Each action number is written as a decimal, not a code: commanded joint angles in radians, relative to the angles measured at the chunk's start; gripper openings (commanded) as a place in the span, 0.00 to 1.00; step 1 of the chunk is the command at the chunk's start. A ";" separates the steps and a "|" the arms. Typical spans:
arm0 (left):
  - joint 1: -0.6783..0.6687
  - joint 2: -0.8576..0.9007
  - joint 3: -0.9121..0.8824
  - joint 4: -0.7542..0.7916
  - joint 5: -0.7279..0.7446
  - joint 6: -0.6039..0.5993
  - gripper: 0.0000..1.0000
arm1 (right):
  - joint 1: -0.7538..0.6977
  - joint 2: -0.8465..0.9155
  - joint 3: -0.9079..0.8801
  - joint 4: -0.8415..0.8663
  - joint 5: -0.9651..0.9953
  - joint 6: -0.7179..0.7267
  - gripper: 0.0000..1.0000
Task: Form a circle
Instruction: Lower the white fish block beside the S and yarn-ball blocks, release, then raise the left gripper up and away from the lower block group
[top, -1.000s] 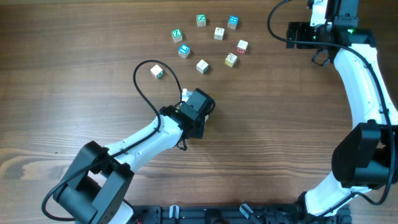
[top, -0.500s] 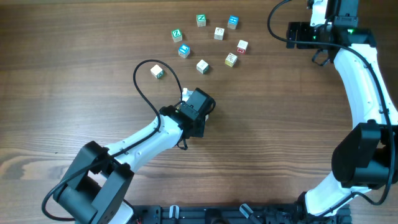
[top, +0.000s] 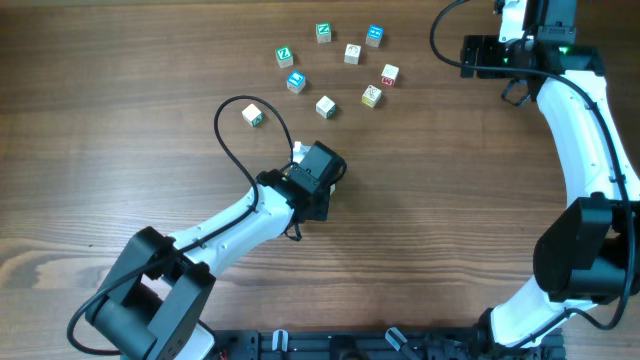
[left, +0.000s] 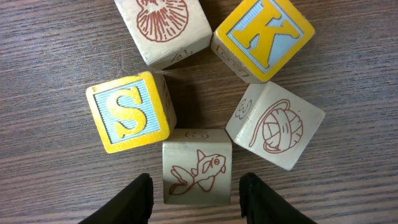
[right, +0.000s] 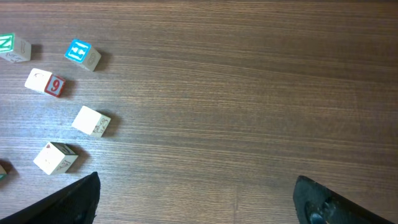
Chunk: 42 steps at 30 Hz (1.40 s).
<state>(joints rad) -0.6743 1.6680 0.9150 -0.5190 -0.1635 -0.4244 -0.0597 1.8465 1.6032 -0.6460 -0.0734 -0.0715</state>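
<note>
Broad wooden counter (top: 120, 70) under me. My right fingers (right: 78, 200) are spread fully apart over bare wood, holding nothing. My left fingers (left: 138, 200) are partly apart, either side of the fish block (left: 198, 174) and just clear of it. That block belongs to the circle (left: 261, 127), five cubes tightly ringed. Nine loose blocks (top: 325, 106) lie scattered nearby.
</note>
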 joint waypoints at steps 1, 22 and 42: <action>0.000 0.002 -0.008 0.000 -0.002 -0.002 0.47 | 0.002 0.016 -0.010 0.002 0.007 0.012 1.00; 0.327 -0.209 0.192 -0.129 -0.020 -0.081 0.04 | 0.002 0.016 -0.010 0.002 0.007 0.011 1.00; 0.373 -0.180 0.183 -0.159 -0.021 -0.081 1.00 | 0.002 0.016 -0.010 0.002 0.007 0.012 1.00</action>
<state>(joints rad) -0.3061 1.4792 1.1015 -0.6777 -0.1860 -0.5064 -0.0597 1.8465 1.6032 -0.6460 -0.0734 -0.0715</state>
